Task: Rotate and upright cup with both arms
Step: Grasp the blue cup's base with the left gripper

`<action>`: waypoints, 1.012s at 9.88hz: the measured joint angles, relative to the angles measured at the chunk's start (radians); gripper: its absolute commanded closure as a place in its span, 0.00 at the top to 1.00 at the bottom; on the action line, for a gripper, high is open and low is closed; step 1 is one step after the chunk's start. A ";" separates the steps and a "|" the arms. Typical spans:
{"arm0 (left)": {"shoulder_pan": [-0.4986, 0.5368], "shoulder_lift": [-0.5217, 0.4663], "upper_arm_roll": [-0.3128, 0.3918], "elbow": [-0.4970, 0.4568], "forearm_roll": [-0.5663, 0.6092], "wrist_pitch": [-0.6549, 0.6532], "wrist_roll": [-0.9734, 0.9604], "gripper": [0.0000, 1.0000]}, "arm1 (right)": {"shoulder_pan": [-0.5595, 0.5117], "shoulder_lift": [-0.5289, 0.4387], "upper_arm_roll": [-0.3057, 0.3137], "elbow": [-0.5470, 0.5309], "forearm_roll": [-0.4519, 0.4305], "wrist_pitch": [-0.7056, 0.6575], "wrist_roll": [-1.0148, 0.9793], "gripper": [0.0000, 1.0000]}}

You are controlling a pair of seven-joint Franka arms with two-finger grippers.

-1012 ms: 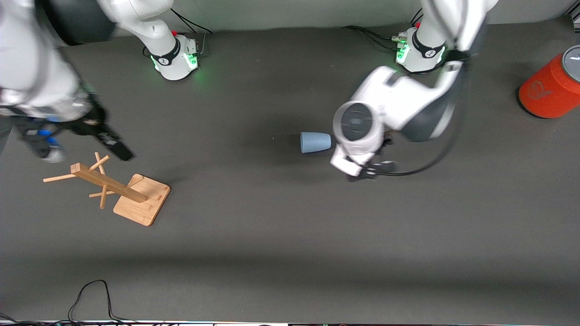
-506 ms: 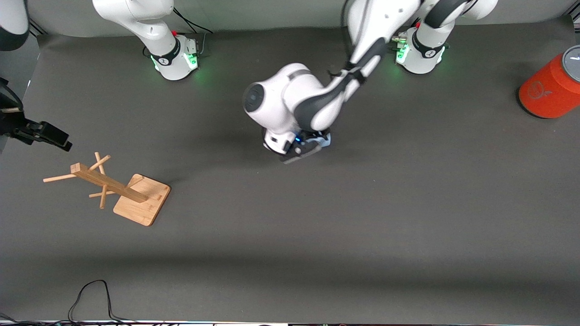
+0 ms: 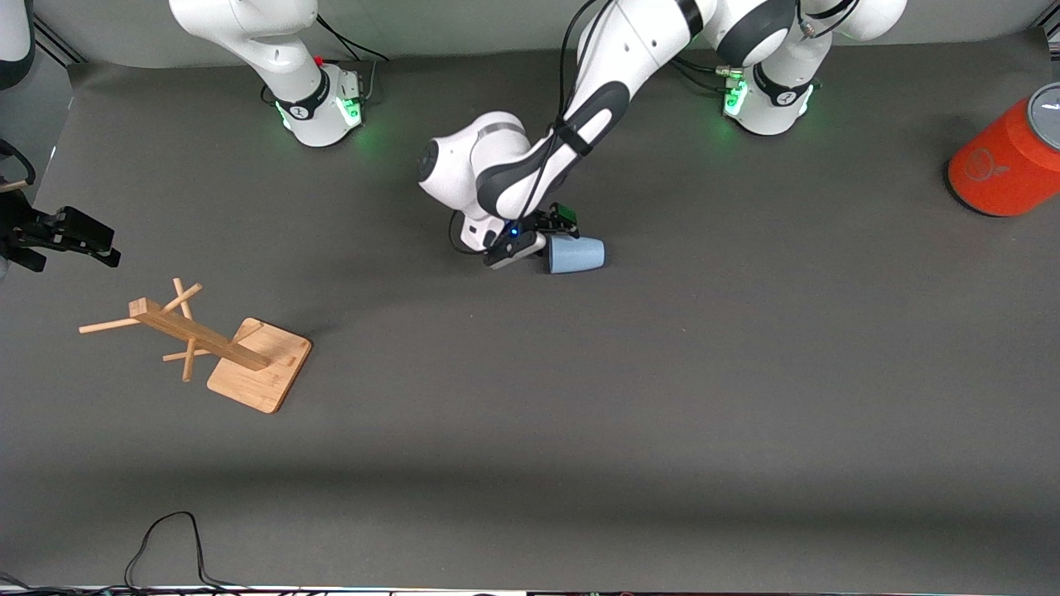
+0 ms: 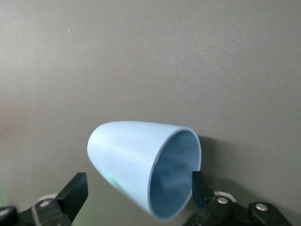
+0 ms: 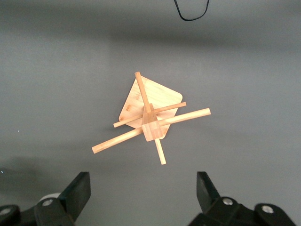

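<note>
i see a dark grey tabletop (image 3: 662,430) filling the front view, with both arm bases glowing green along its upper edge. the left arm (image 3: 580,116) bends down from its base to the middle of the tabletop. the right arm waits at its own end of the tabletop. an orange cylinder (image 3: 1006,161) with a grey top stands at the left arm's end. a wooden rack (image 3: 224,352) stands upright on its square base toward the right arm's end. the cup (image 3: 575,256), small and light blue, lies on its side at the middle of the tabletop. the left gripper (image 3: 530,240) is at the cup's wide open mouth, its fingers (image 4: 75,194) spread on either side of the rim, not touching. the right gripper (image 3: 70,236) hangs above the rack, fingers (image 5: 77,193) released and wide apart.
</note>
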 measured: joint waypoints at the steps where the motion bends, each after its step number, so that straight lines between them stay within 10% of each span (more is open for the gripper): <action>1: 0.001 0.005 0.004 0.000 0.001 -0.010 0.000 0.36 | -0.005 0.000 0.000 0.000 0.000 0.000 0.012 1.00; 3: 0.001 0.003 0.004 0.007 0.003 -0.052 0.001 0.00 | -0.021 -0.001 0.022 0.000 0.000 0.001 0.045 1.00; 10: 0.034 -0.006 0.003 0.107 -0.039 -0.149 0.089 0.00 | -0.025 -0.005 0.036 -0.002 0.000 0.000 0.050 1.00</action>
